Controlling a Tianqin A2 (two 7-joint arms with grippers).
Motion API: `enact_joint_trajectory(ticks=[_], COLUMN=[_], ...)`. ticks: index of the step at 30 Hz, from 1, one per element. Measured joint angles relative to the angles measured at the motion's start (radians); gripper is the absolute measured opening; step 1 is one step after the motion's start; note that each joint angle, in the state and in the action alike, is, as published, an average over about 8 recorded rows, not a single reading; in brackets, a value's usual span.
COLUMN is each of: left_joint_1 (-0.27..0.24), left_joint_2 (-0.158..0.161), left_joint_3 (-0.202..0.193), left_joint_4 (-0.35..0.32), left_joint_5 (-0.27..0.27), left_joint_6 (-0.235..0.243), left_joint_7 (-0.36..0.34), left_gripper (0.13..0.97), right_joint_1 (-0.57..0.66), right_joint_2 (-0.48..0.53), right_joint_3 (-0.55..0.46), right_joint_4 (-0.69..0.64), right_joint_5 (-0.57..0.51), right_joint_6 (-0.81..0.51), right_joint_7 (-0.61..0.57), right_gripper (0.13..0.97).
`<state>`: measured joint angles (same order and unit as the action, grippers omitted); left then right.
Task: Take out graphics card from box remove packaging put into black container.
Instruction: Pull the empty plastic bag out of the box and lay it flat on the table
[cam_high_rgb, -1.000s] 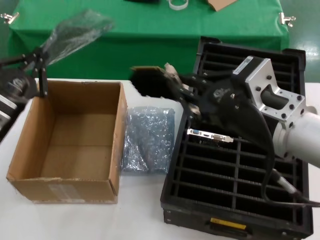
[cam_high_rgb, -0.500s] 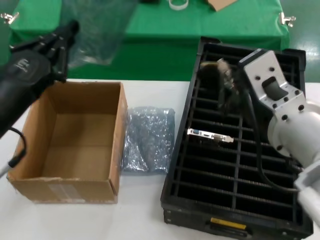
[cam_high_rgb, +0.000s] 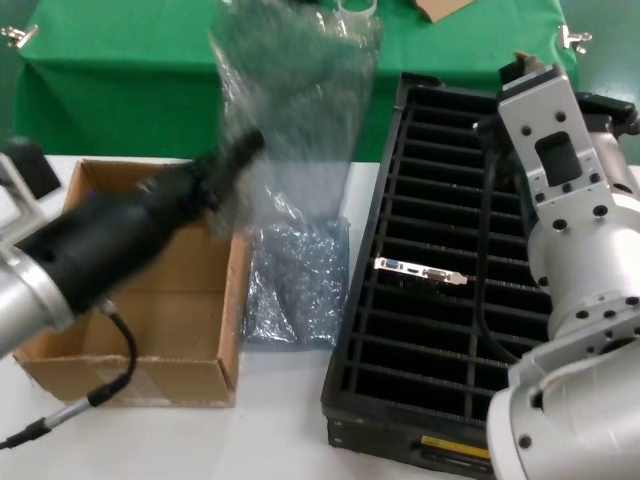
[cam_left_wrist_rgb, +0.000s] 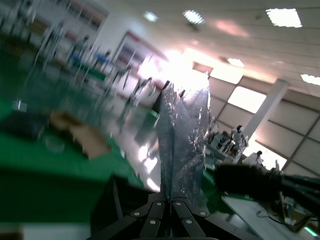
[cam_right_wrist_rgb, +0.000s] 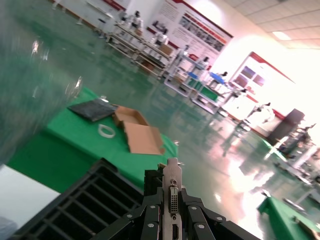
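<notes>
hovering above the black container (cam_high_rgb: 440, 330), right end effector (cam_right_wrist_rgb: 170, 212) grips graphics card (cam_right_wrist_rgb: 172, 192).

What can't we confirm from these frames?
- Graphics card: the right wrist view shows only its bracket end between the right gripper fingers; the board is mostly hidden behind the bracket. In the head view the right arm covers it.
- Packaging: motion-blurred in the head view.
- Left gripper: shut on the packaging; its fingertips blur in the head view.
- Box: interior largely hidden by the left arm.
</notes>
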<state>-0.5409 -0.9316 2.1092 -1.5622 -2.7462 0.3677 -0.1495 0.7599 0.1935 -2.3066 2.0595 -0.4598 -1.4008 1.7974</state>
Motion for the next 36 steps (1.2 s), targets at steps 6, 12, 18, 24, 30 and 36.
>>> enact_joint_trajectory(ticks=[6,12,18,24,30,36], left_joint_1=[-0.144,-0.254,-0.31,-0.354,-0.374,-0.375], left_joint_2=[-0.032,-0.047,-0.039,-0.018,0.02,0.056], left_joint_3=[0.265,0.441,0.527,0.588,0.6,0.589], left_joint_4=[0.02,0.027,0.058,0.115,0.192,0.257], left_joint_5=[0.074,0.18,0.258,0.316,0.374,0.438], left_joint_6=[-0.098,-0.173,-0.221,-0.255,-0.249,-0.224], left_joint_7=[-0.268,-0.457,-0.549,-0.601,-0.638,-0.674], left_gripper=[0.139,0.139,0.139,0.139,0.139,0.139], right_joint_1=[-0.054,-0.044,0.001,0.045,0.07,0.082], right_joint_2=[-0.119,-0.176,-0.189,-0.192,-0.193,-0.193], right_joint_3=[0.11,0.172,0.176,0.164,0.18,0.218], right_joint_4=[0.0,0.0,0.0,0.0,0.0,0.0], right_joint_5=[-0.07,-0.049,-0.015,0.023,0.075,0.133], right_joint_6=[0.021,0.017,-0.038,-0.109,-0.152,-0.166], right_joint_7=[-0.152,-0.254,-0.29,-0.303,-0.325,-0.358], right_gripper=[0.19,0.19,0.19,0.19,0.19,0.19])
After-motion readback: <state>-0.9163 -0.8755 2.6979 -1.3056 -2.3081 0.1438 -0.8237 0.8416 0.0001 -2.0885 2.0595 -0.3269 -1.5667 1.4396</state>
